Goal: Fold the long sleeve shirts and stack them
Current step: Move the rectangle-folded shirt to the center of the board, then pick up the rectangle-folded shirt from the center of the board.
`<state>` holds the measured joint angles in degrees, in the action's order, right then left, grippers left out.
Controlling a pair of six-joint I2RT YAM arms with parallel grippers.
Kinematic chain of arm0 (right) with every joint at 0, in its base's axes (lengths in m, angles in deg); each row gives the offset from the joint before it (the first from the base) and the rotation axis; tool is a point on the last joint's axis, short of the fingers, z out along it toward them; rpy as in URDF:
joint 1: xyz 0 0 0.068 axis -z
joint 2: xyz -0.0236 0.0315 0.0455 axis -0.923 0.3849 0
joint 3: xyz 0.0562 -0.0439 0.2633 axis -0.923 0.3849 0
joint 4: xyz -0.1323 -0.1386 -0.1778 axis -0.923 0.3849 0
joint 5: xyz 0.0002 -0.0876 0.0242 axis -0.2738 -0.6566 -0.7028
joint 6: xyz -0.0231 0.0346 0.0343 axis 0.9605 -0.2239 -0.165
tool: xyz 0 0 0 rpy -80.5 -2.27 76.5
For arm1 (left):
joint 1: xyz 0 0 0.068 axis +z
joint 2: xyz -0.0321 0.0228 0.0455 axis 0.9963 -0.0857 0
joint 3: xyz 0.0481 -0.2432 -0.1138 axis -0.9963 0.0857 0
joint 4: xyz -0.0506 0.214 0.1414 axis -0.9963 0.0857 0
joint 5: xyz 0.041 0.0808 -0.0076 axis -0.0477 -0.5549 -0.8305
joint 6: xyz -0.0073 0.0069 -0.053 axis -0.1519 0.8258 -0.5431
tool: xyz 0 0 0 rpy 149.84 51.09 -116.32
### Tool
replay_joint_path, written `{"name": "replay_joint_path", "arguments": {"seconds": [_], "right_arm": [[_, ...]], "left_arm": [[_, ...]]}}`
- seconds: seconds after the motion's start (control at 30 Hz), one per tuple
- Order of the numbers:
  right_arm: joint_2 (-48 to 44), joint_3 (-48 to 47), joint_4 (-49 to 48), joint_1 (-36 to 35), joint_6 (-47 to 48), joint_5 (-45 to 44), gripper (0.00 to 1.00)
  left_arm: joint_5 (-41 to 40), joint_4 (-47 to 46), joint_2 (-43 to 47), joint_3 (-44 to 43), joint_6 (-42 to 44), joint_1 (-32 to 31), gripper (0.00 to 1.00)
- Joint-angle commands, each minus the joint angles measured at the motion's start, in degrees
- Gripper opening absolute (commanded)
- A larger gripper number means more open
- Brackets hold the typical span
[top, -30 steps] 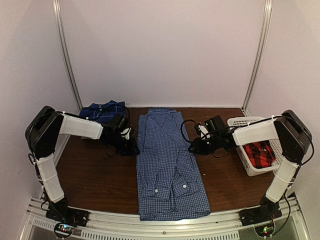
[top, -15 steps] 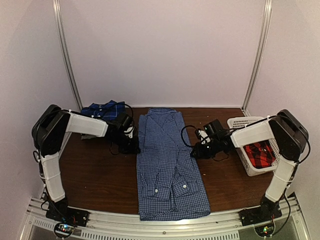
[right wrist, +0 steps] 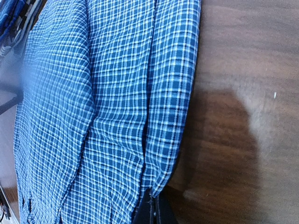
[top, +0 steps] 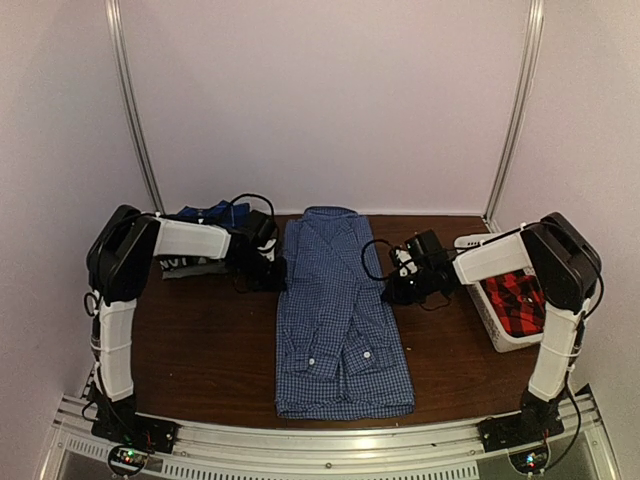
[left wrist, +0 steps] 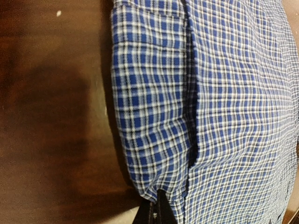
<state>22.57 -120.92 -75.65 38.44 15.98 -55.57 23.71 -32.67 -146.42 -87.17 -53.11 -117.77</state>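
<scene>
Down the table's (top: 200,350) centre lies the blue-and-white checked shirt (top: 338,320), its side edges pinched by the closed left gripper (top: 278,278) and right gripper (top: 389,292); the fold seems in hand, calling next for letting go of the edges.

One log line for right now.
left gripper: shut on blue-and-white check shirt left edge | right gripper: shut on right edge | shirt: lying flat
</scene>
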Motion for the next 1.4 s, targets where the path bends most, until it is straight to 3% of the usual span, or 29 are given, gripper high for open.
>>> {"name": "replay_joint_path", "arguments": {"seconds": [0.0, 0.07, 0.23, 0.3, 0.47, 0.77, 1.0, 1.37], "right_arm": [[1.8, -4.2, -0.2, 0.8, 0.4, 0.2, 0.01], [1.9, -4.9, 0.4, 0.8, 0.4, 0.4, 0.04], [0.3, -4.3, 1.9, 0.8, 0.9, 0.2, 0.16], [-0.9, -3.1, 2.2, 0.8, 0.9, 0.2, 0.19], [-6.0, 1.4, 3.2, 0.7, 1.3, 0.9, 0.27], [-17.8, 11.9, 6.0, -2.4, -0.7, 1.1, 0.29], [-27.0, 19.5, 5.4, -9.8, -5.5, 5.3, 0.29], [-34.5, 31.6, 2.3, -16.7, -14.8, 11.4, 0.29]], "left_arm": [[-1.0, 0.9, -3.2, -5.6, 2.3, 1.9, 0.03], [-0.6, 1.5, -4.1, -7.6, 3.5, 2.4, 0.04], [-0.9, 5.0, -4.4, -10.6, 5.9, 2.9, 0.19], [-0.9, 5.2, -2.8, -9.3, 6.1, 2.9, 0.24], [-1.3, 3.3, 7.1, -1.6, 5.3, 2.8, 0.24], [8.4, -2.1, 20.9, 15.1, 2.4, -4.0, 0.24], [14.3, -5.8, 25.3, 25.0, -2.5, -11.5, 0.24], [20.4, -9.7, 28.9, 38.0, -10.5, -16.8, 0.24]]}}
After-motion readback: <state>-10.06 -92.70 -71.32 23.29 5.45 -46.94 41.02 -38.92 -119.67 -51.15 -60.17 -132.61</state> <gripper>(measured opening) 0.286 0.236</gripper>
